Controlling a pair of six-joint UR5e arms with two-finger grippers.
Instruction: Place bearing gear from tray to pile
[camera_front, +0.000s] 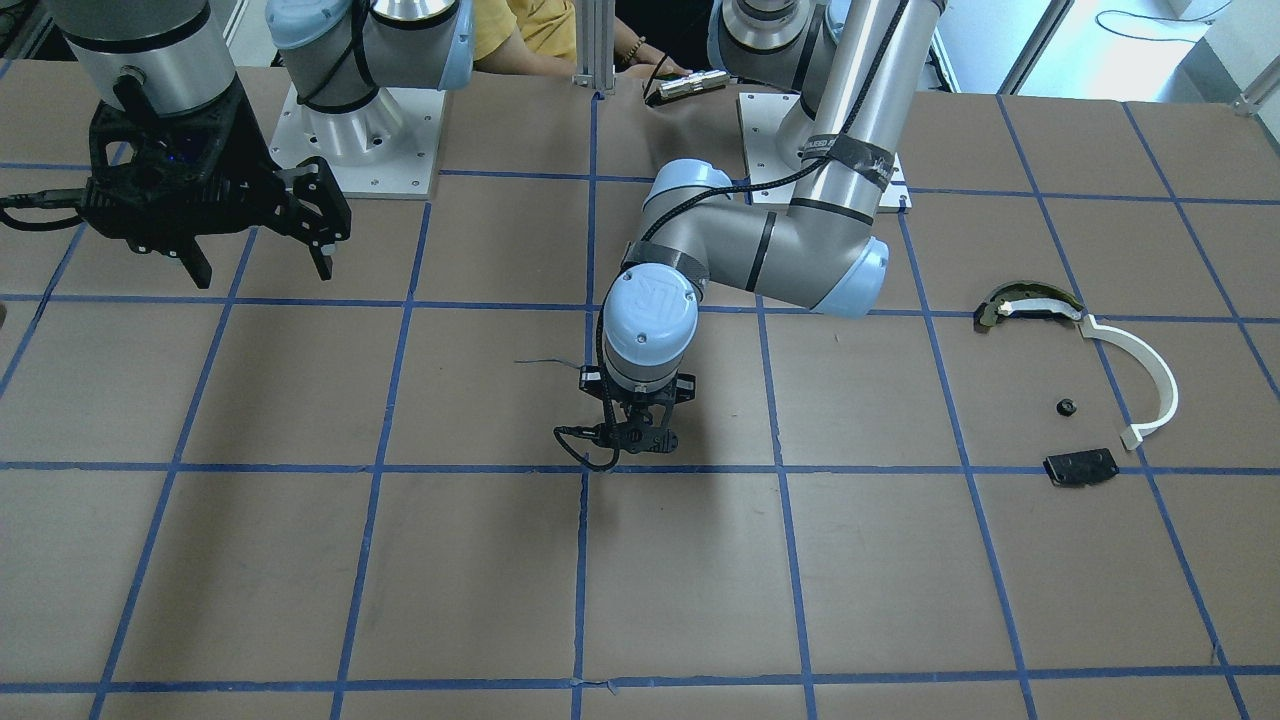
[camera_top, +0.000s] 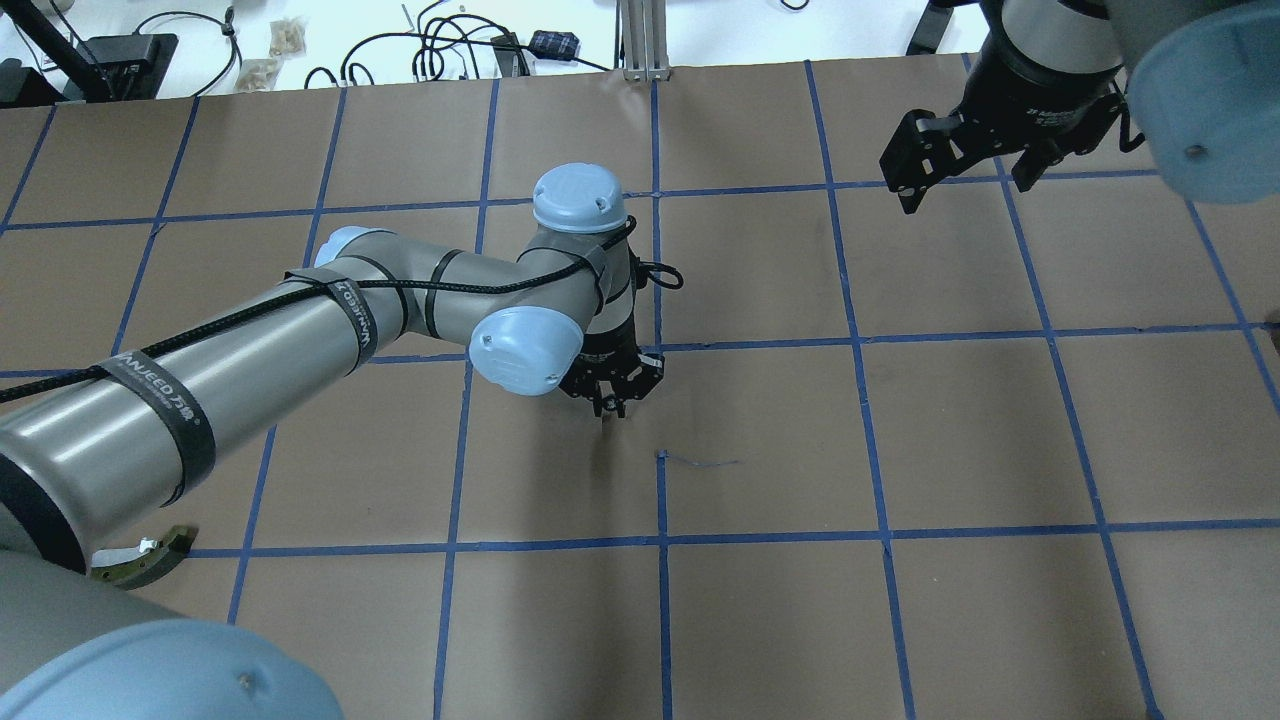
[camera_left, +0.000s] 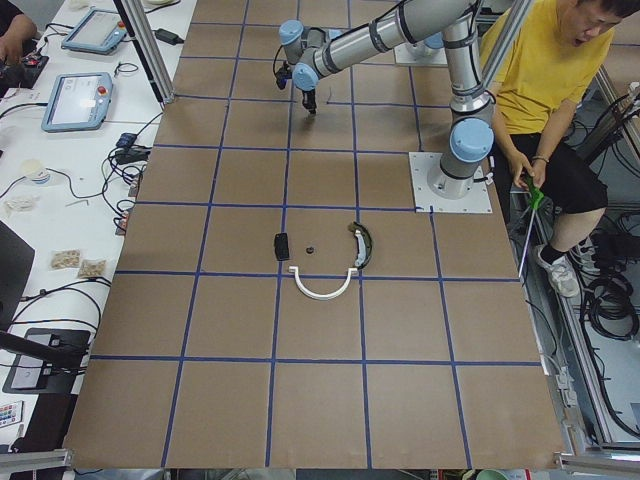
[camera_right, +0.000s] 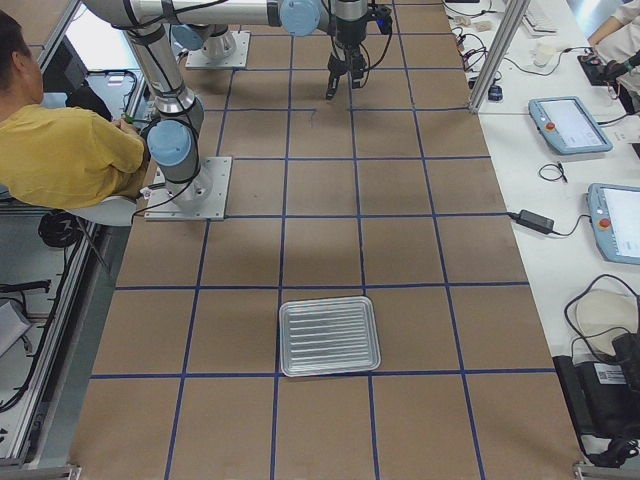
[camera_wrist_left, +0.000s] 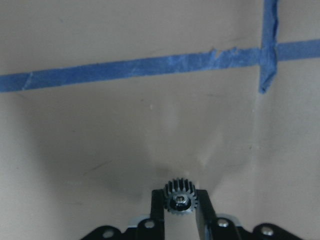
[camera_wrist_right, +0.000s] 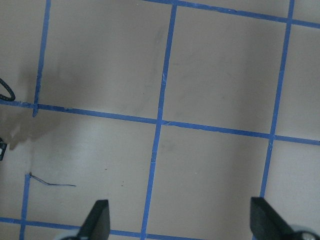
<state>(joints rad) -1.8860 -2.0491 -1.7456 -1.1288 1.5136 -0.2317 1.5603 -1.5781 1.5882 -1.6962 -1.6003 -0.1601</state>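
Note:
My left gripper (camera_wrist_left: 180, 210) is shut on a small dark toothed bearing gear (camera_wrist_left: 180, 197) and holds it low over the brown paper, near the table's middle (camera_front: 640, 440) (camera_top: 612, 408). The pile lies well apart, on my left side: a dark-and-cream curved piece (camera_front: 1030, 303), a white curved strip (camera_front: 1145, 375), a small black part (camera_front: 1066, 407) and a flat black plate (camera_front: 1080, 467). The silver tray (camera_right: 330, 335) sits at the table's right end with nothing showing in it. My right gripper (camera_front: 255, 265) is open and empty, raised high (camera_wrist_right: 182, 225).
Blue tape lines (camera_top: 660, 345) grid the brown table cover. A thin thread mark (camera_top: 700, 462) lies beside the left gripper. A person in yellow (camera_left: 545, 70) sits behind the robot bases. Tablets and cables (camera_right: 570, 125) lie on the side bench.

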